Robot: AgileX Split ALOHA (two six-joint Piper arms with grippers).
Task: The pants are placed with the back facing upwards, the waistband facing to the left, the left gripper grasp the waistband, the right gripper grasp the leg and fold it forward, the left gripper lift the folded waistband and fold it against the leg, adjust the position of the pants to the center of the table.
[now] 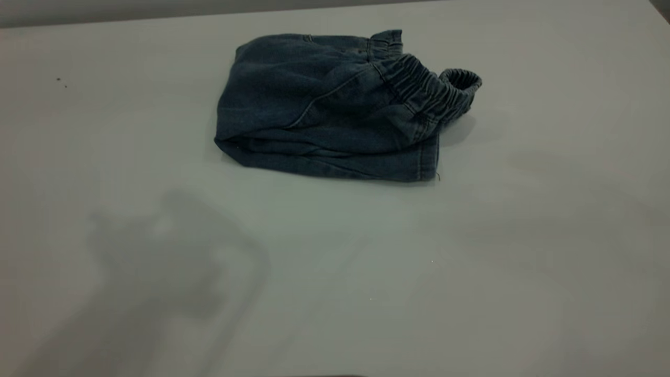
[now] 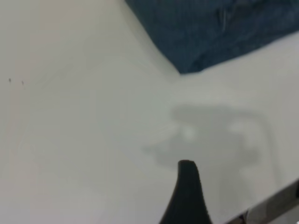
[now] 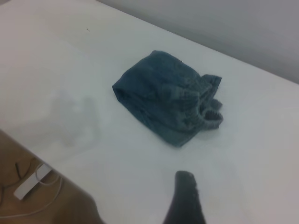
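The pants (image 1: 324,104) lie folded in a compact dark-blue bundle on the white table (image 1: 335,272), behind its middle. The ruffled waistband (image 1: 434,91) sits on the bundle's right side, over a leg hem (image 1: 419,167); one loop of it stands up off the table. Neither gripper shows in the exterior view. The left gripper (image 2: 231,196) hovers open over bare table, apart from the pants (image 2: 210,32); one black finger (image 2: 187,191) shows. The right gripper (image 3: 210,196) is open too, well back from the pants (image 3: 163,98) and waistband (image 3: 208,114), holding nothing.
An arm's shadow (image 1: 172,251) falls on the table's front left. The table's edge (image 2: 273,205) runs close by the left gripper. Beyond the table edge in the right wrist view lie a white power strip (image 3: 30,184) and cables on a brown floor.
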